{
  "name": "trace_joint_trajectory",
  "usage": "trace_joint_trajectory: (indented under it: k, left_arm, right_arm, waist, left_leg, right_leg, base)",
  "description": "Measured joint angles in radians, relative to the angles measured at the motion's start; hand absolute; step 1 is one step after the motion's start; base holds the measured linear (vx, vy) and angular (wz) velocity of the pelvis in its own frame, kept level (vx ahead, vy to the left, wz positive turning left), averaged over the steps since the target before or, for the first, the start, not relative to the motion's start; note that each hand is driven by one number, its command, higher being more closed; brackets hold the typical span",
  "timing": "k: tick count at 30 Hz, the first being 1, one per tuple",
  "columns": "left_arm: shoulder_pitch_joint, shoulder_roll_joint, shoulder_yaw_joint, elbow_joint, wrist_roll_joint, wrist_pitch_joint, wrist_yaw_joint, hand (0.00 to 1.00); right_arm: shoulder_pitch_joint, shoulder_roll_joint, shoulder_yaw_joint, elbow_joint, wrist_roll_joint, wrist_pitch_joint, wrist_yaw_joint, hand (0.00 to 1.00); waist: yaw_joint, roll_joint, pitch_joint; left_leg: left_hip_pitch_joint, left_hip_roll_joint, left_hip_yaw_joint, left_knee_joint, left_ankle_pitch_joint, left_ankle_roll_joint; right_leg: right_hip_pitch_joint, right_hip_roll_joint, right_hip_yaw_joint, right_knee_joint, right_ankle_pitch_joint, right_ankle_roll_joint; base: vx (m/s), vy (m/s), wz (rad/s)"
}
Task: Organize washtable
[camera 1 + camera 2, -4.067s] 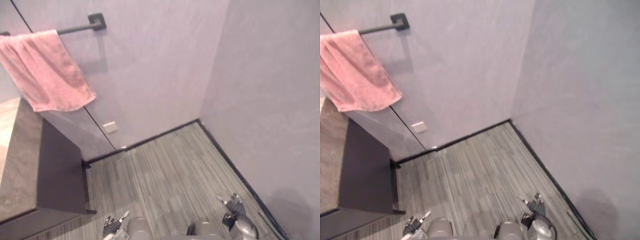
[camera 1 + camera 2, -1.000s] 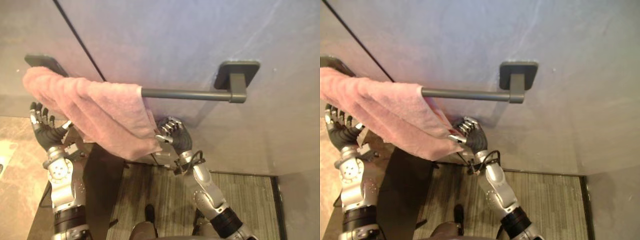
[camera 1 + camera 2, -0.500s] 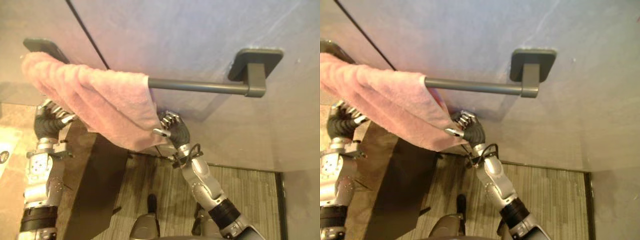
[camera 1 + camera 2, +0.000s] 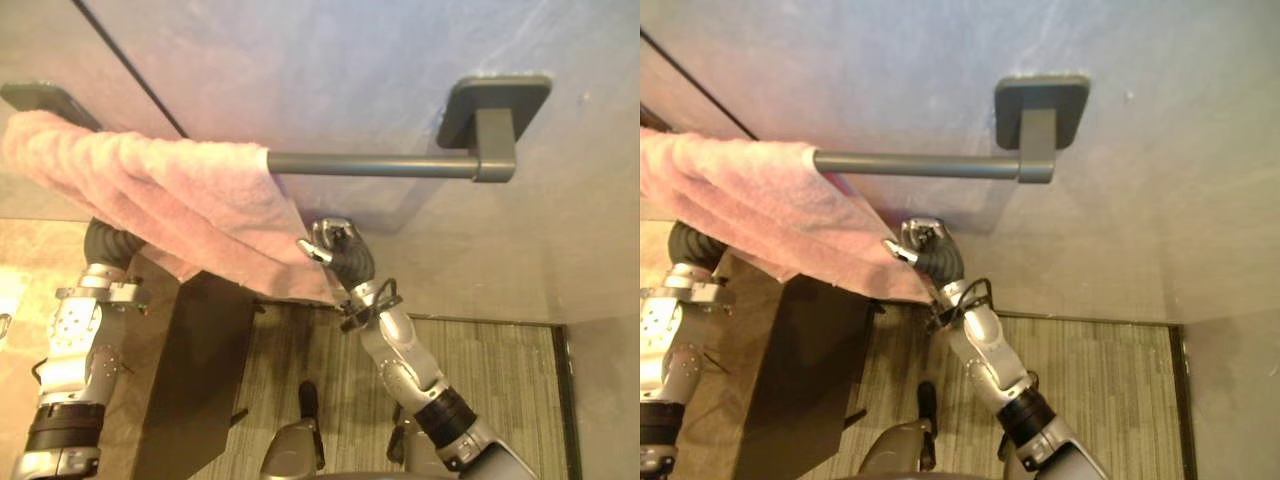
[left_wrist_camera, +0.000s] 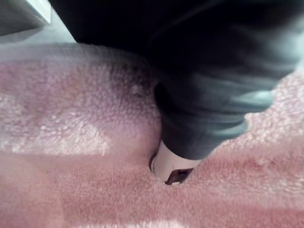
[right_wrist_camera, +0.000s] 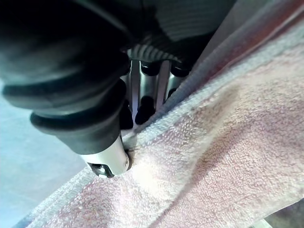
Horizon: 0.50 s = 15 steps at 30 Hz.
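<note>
A pink towel (image 4: 170, 210) hangs over the left part of a dark grey towel bar (image 4: 370, 163) on the wall. My right hand (image 4: 345, 262) is raised under the bar and closing on the towel's right edge. In the right wrist view its thumb (image 6: 107, 159) presses the towel's hem (image 6: 156, 128) toward curled fingers (image 6: 147, 95). My left hand (image 4: 103, 243) reaches up behind the towel's lower left edge, where the cloth hides its fingers. The left wrist view shows its thumb (image 5: 173, 166) dug into the pink pile (image 5: 71, 142).
The bar's square mount (image 4: 495, 110) sits at the right on the grey wall. A dark cabinet side (image 4: 200, 370) and a brown stone counter top (image 4: 20, 300) lie below left. Striped grey floor (image 4: 480, 370) lies below right.
Both hands have curled in on the towel: the left hand rose from open beside it to behind its edge, and the right hand is closing on its right edge. The view has shifted slightly.
</note>
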Motion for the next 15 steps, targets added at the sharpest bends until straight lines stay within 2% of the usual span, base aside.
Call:
trace_joint_trajectory:
  k: [8,11,15]
  left_arm:
    - [-0.017,-0.020,0.001,-0.006,0.004,-0.005,0.005,1.00]
    - [-0.017,-0.067,0.004,-0.027,0.013,-0.010,0.009,1.00]
    - [-0.011,-0.145,0.027,-0.101,0.043,-0.014,0.026,1.00]
  right_arm:
    - [0.001,-0.020,-0.053,-0.013,-0.084,0.001,-0.017,1.00]
    - [0.025,-0.033,-0.106,-0.064,-0.118,0.006,-0.017,1.00]
    - [0.104,-0.041,-0.247,-0.163,-0.149,0.006,-0.016,1.00]
  waist:
    - [0.001,0.000,0.000]
    - [0.001,-0.001,0.001]
    - [0.001,-0.005,0.002]
  left_leg:
    - [0.005,-0.002,0.010,0.000,0.003,0.004]
    - [0.005,-0.004,0.014,-0.001,0.006,0.007]
    - [0.007,-0.007,0.017,-0.003,0.008,0.008]
  right_leg:
    - [0.000,-0.001,0.010,0.000,0.007,-0.001]
    - [0.000,-0.003,0.011,0.000,0.013,-0.002]
    - [0.000,-0.005,0.017,-0.003,0.022,-0.003]
  base:
    - [-0.02,0.002,-0.02]
    - [-0.06,0.006,0.00]
    - [-0.06,0.005,-0.03]
